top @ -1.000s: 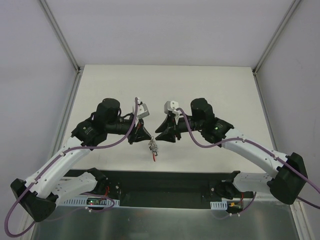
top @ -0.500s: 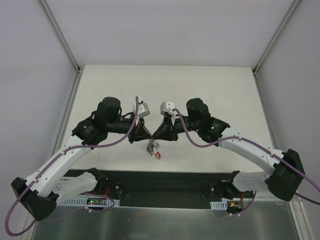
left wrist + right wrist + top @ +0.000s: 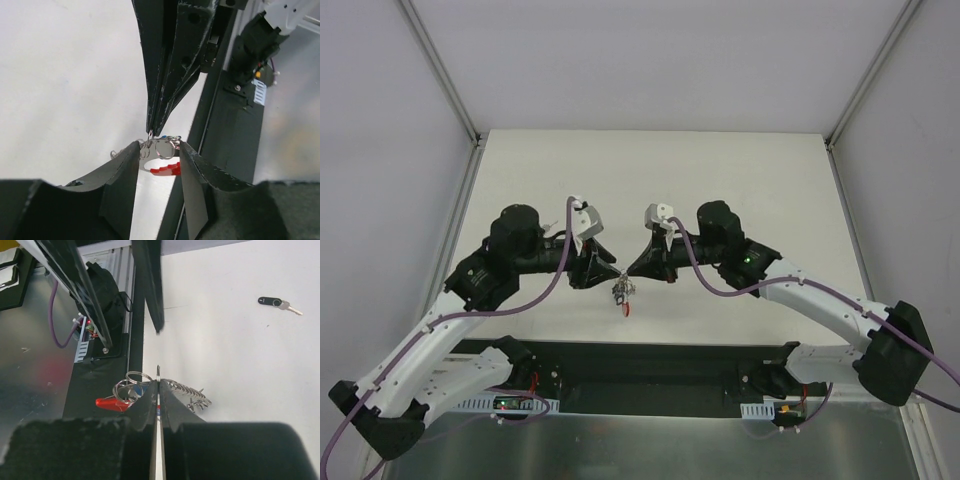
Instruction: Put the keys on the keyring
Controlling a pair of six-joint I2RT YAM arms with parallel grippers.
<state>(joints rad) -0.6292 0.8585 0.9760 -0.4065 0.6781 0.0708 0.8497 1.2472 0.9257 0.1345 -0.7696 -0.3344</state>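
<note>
1. In the top view the keyring (image 3: 623,292) sits at frame centre, just below where the two arms' tips meet. Its red clip (image 3: 627,308) points toward the lower edge, near the front of the worktop (image 3: 720,180).
2. The right jaws are pressed together on a thin silver piece of the keyring, seen edge-on, so which part it is cannot be made out.
3. The left jaws stand apart. In the left wrist view the keyring (image 3: 160,150) fills the gap between their tips, but whether the pads touch it cannot be told.
4. The relation that matters: in the left wrist view the right gripper's black fingers come down from the top of the frame, their long axis roughly vertical. Their tips are closed at the keyring's upper-left edge.
5. The right arm is the working one (it holds the keyring). Judging from this, a key must find the ring's split while the right jaws steady it.
6. A black key (image 3: 272,301) lies alone on the worktop, upper right of the right wrist view, well apart from the ring.
</note>
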